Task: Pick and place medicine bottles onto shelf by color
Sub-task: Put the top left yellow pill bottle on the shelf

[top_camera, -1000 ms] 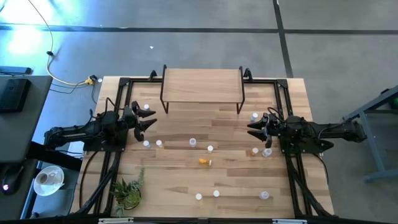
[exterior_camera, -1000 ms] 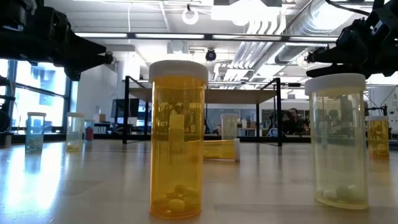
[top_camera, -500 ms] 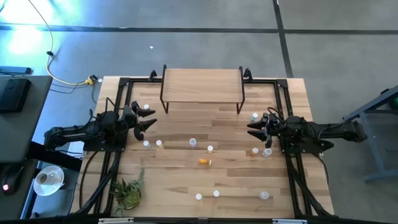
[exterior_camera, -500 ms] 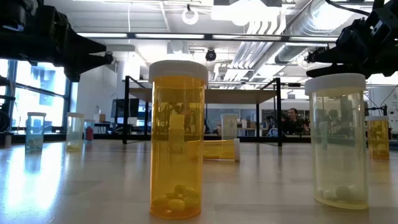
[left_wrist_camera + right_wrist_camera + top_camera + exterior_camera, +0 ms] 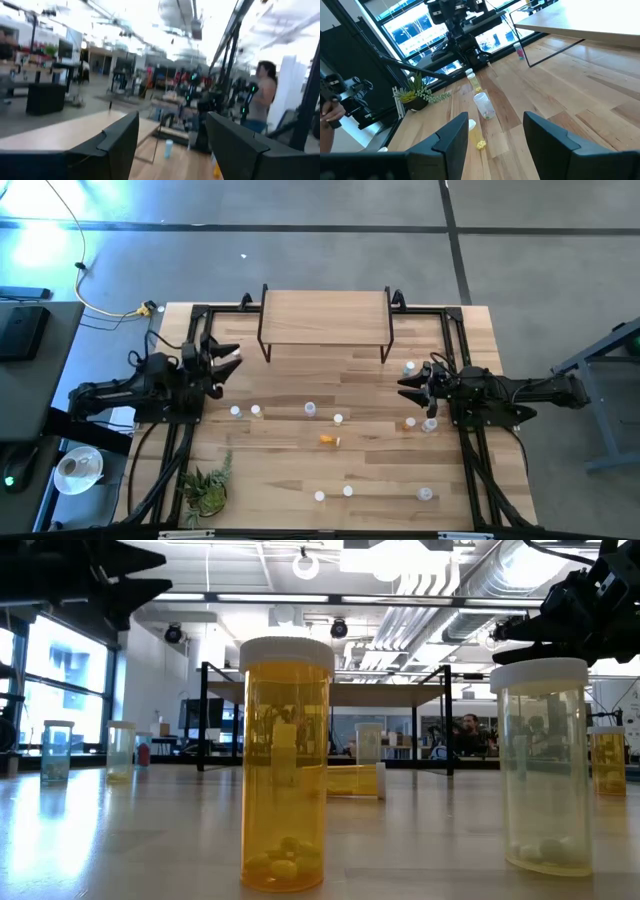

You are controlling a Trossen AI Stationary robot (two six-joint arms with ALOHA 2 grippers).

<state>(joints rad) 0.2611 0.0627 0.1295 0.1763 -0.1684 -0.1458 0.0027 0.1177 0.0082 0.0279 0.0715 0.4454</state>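
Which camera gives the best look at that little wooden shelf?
The high view: it shows the shelf whole from above, its top bare. The low view shows only its edge and black legs behind the bottles. The right wrist view catches one corner; the left wrist view shows a blurred part.

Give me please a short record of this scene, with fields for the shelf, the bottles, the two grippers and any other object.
shelf: light-wood board on black legs, far edge of the table, nothing on it
bottles: scattered on the table, most upright; one orange bottle lies on its side near the middle
left gripper: open, empty, raised near the shelf's left end
right gripper: open, empty, above the table's right part
other: small green plant, near-left corner
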